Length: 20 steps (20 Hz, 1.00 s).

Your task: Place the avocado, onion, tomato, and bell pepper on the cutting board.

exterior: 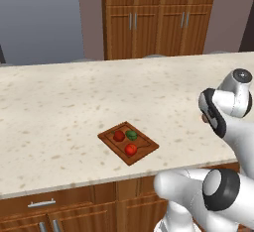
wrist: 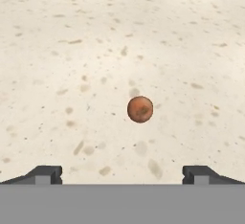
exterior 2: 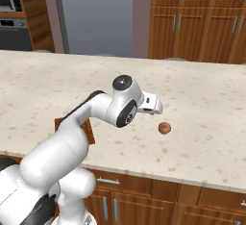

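In the hand view, the gripper (wrist: 122,174) is seen with its two dark finger tips (wrist: 45,174) set wide apart and nothing held between them. Beyond the tips, the onion (wrist: 140,109) lies alone on the speckled countertop (wrist: 57,50), apart from both fingers. In the right base view the same onion (exterior 2: 164,128) is shown on the bare counter, just past the white hand. In the left base view, the cutting board (exterior: 113,142) is placed near the counter's front edge; on it are seen the avocado (exterior: 132,135), the tomato (exterior: 131,149) and the bell pepper (exterior: 119,136). Wooden cabinets (exterior: 158,15) stand behind the counter.
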Tool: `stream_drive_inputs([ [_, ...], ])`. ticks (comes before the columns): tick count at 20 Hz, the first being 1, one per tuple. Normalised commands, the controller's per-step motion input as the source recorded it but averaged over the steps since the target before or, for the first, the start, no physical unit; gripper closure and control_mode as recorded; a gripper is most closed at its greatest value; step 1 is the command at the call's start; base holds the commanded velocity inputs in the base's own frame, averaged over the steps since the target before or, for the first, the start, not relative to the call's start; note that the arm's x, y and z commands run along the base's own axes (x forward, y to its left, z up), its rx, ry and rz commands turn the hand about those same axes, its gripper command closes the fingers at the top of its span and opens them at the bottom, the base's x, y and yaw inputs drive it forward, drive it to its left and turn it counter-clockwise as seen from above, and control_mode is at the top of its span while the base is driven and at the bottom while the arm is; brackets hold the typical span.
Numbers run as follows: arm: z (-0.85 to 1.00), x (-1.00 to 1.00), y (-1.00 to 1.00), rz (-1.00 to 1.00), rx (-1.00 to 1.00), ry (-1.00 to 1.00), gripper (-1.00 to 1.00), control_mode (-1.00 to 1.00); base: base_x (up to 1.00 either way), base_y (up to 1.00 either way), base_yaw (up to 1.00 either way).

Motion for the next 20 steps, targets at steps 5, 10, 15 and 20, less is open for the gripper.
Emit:
stream_drive_inputs([
  [5,-0.04,0.27,-0.43,0.00,0.00,0.01,-1.00,-1.00,0.00,0.00,0.00],
  [10,-0.02,0.22,-0.26,0.00,0.00,0.05,-1.00,-1.00,0.00,0.00,0.00],
  [15,-0.12,0.15,-0.07,0.00,0.00,0.06,-1.00,-1.00,0.00,0.00,0.00],
  [20,-0.21,0.05,0.00,0.00,0.00,0.06,-1.00,-1.00,0.00,0.00,0.00],
])
